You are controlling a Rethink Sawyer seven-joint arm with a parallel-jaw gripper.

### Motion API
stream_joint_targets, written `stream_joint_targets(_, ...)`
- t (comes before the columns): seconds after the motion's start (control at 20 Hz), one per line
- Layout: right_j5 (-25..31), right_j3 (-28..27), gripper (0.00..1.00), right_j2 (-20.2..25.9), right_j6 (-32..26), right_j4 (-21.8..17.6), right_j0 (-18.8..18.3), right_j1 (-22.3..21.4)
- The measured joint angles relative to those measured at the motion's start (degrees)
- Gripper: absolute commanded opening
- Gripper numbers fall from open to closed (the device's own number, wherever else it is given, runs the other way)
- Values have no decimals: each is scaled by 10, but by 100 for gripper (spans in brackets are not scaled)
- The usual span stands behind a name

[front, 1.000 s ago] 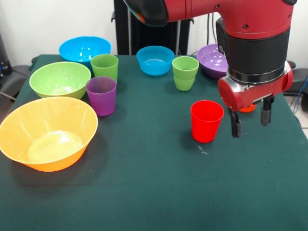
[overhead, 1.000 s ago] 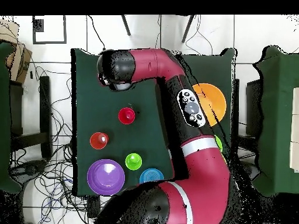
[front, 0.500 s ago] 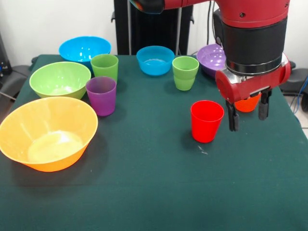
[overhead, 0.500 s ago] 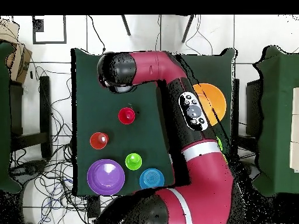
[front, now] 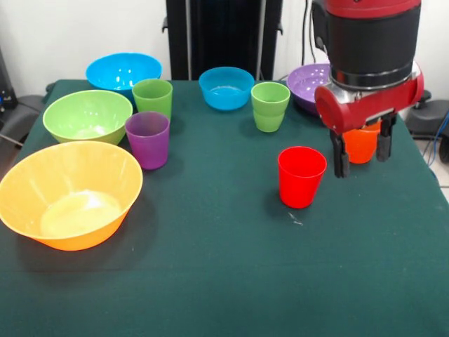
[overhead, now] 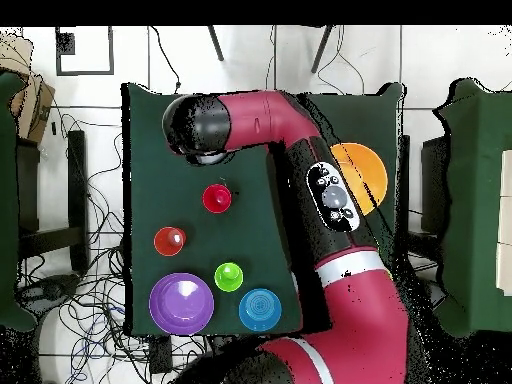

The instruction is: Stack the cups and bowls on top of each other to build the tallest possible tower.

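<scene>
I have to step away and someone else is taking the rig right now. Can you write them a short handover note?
Gripper: open and empty, above the table beside the red cup, in front of the orange cup.
Cups: purple cup and a green cup by the green bowl; another green cup mid-table.
Bowls: yellow-orange bowl at the near corner; two blue bowls and the purple bowl along the far edge.
Done: no tower started.
Left: all the stacking.
</scene>
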Motion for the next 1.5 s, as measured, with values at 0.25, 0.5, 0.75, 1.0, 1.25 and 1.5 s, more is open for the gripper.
stream_joint_targets(0.25,0,30,100,54,-65,-24,-41,-14)
stream_joint_targets(0.5,0,49,100,90,-136,-42,-73,-16)
stream_joint_targets(0.75,0,63,100,111,-172,-52,-90,-16)
stream_joint_targets(1.0,0,77,100,132,-183,-62,-96,-16)
stream_joint_targets(1.25,0,87,100,148,-185,-63,-99,-15)
stream_joint_targets(1.5,0,98,100,169,-187,-65,-108,-13)
